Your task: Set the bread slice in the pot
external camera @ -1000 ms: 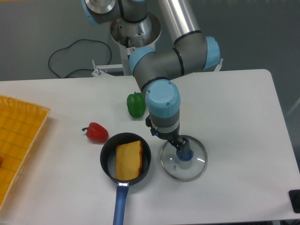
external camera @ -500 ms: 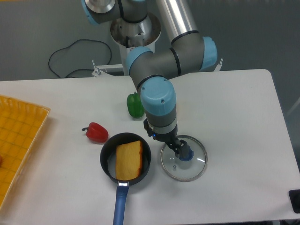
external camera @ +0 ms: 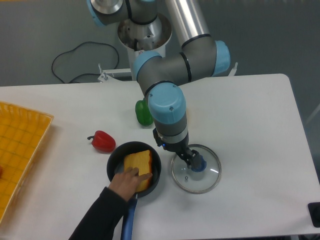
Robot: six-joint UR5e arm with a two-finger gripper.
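Note:
The golden bread slice [external camera: 139,162] lies inside the black pot [external camera: 134,169], whose blue handle [external camera: 128,225] points toward the table's front edge. A human hand [external camera: 125,184] reaches in from below and rests on the near end of the slice. My gripper [external camera: 192,160] hangs just right of the pot, well above the blue knob [external camera: 197,165] of the glass lid [external camera: 195,168]. Its fingers are largely hidden by the wrist, so their state is unclear.
A red bell pepper [external camera: 102,141] lies left of the pot and a green bell pepper [external camera: 144,112] behind it, partly hidden by my arm. A yellow tray [external camera: 20,150] sits at the left edge. A person's sleeved arm [external camera: 97,220] crosses the front of the table.
A human hand has come in from the front edge and now touches the bread slice in the pot. My arm has shifted slightly left over the lid.

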